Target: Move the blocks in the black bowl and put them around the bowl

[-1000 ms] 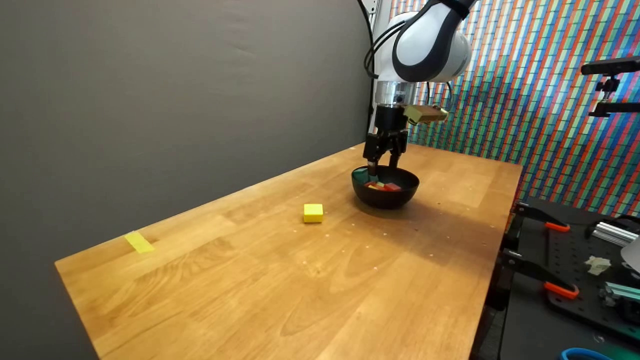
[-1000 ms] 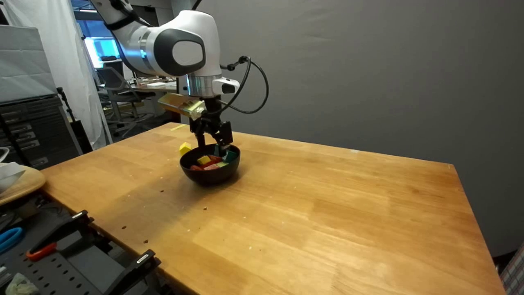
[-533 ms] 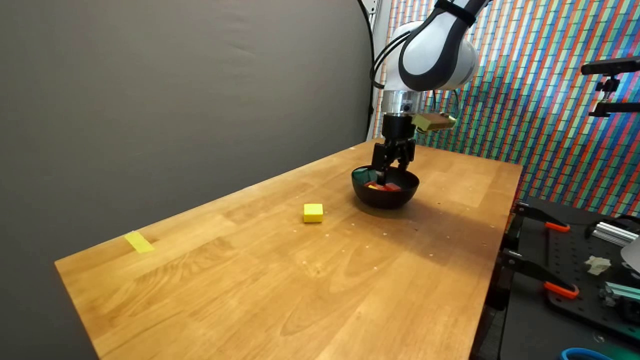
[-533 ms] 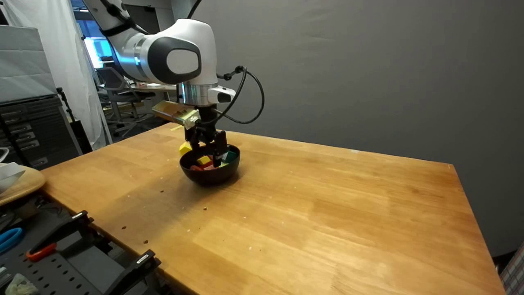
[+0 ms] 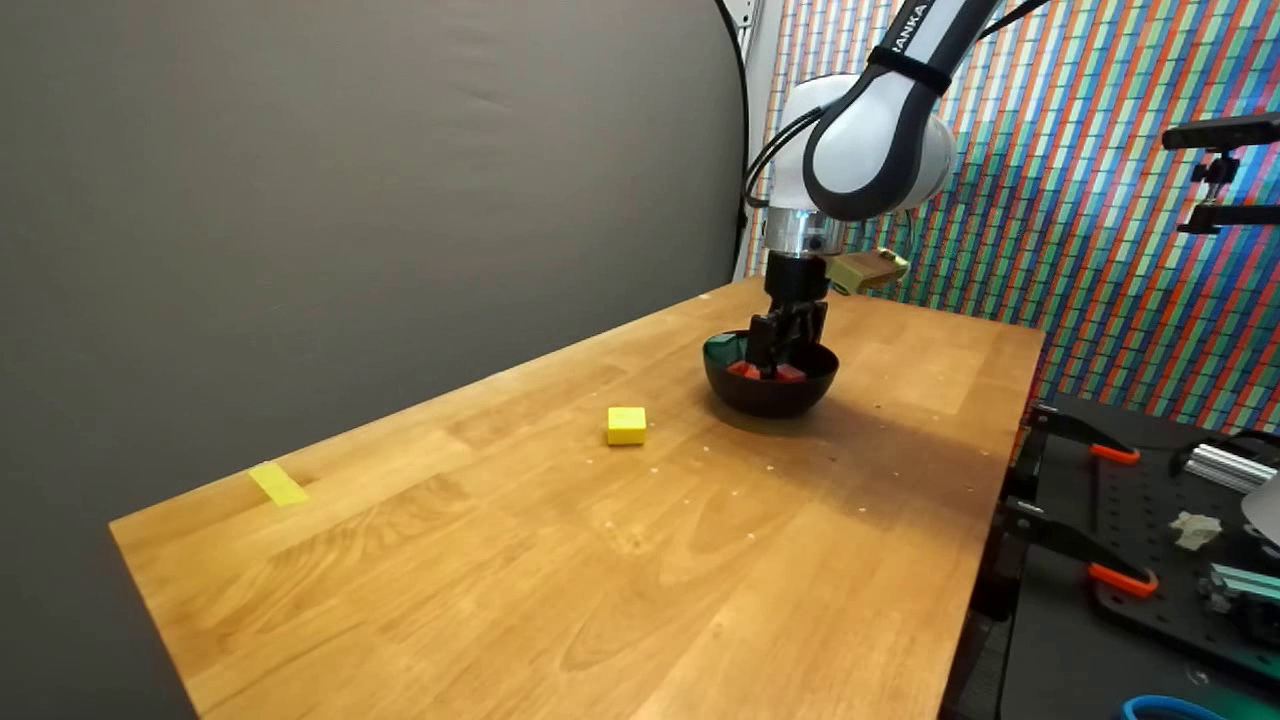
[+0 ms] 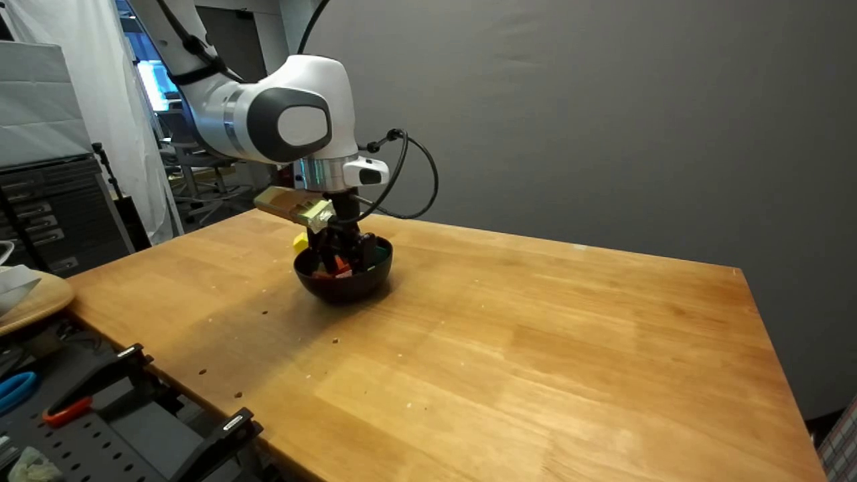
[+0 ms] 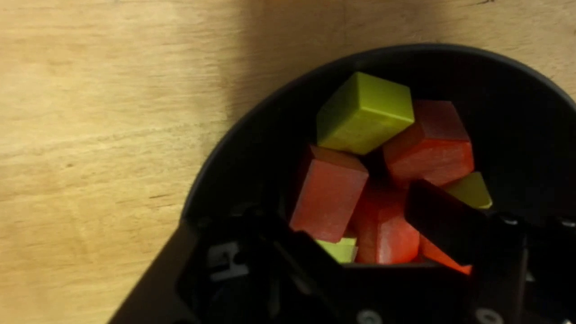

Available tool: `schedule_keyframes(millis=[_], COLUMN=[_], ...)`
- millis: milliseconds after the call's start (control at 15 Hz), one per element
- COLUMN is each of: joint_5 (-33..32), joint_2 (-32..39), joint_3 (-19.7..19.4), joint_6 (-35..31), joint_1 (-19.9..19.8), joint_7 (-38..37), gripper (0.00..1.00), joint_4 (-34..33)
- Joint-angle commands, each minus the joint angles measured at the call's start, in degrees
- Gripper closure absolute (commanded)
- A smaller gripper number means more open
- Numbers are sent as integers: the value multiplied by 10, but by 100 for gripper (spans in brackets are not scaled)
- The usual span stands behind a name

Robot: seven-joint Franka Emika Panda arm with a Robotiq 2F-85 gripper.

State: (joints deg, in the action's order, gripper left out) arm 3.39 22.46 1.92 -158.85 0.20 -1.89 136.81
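Black bowl (image 5: 770, 400) stands upright on the wooden table (image 5: 520, 580), as confirmed in both exterior views. Inside it, per the wrist view, lies a jumbled heap: a yellow block (image 7: 366, 114) tilted near the bowl's side, a red block (image 7: 429, 155) right beside it, a second red block (image 7: 330, 195) lying aslant, and a third red block (image 7: 393, 236) lower in the heap. A corner of another yellow block (image 7: 471, 191) shows at the heap's edge; other pieces are partly covered and could not be counted. A dark green block (image 5: 722, 349) rests against the inner side of the bowl, visible in an exterior view.

Gripper (image 6: 345, 262) points straight down, its fingers (image 7: 441, 220) inside the bowl below the rim. The jaws stand apart, with the third red block seen between them; whether either finger touches it cannot be determined, as black parts merge with the dark bowl. The white arm (image 6: 301, 120) stands above.

One loose yellow block (image 5: 627, 426) sits flat on the table, apart from the bowl. A strip of yellow tape (image 5: 278, 483) lies near the edge along the grey wall (image 5: 380, 200). Two clamps (image 5: 1075, 545) with orange ends are noted at the opposite edge.
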Motion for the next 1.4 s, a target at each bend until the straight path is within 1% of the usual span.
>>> schedule_keyframes(millis=[0,67,200,400,467,600,733,800,933,1067,1267,1333], joint_5=[0,2,3,-1,-3,-4,-4,-8,-6,-2,-4,-4], joint_2=[16,15,13,-2,-13,-35,-50,-54,-59,-57,-47,-45], joint_3=[-2,-1,-3,-6,-6,-5,-5,-8,-6,-3,-6,-6], joint_6=[-25,-25,-26,-22,-21,-17,-15,-16,-13,-12,-16,-17], joint_1=[2,1,1,4,5,5,6,8,8,7,10,10], joint_7=[0,0,-4,-6,-4,-1,-2,-6,-5,-4,-8,-8], gripper=[48,47,72,95,100,100,96,72,68,55,31,24], joint_4=[-7,-8,-10,-3,2,13,17,18,19,19,20,21])
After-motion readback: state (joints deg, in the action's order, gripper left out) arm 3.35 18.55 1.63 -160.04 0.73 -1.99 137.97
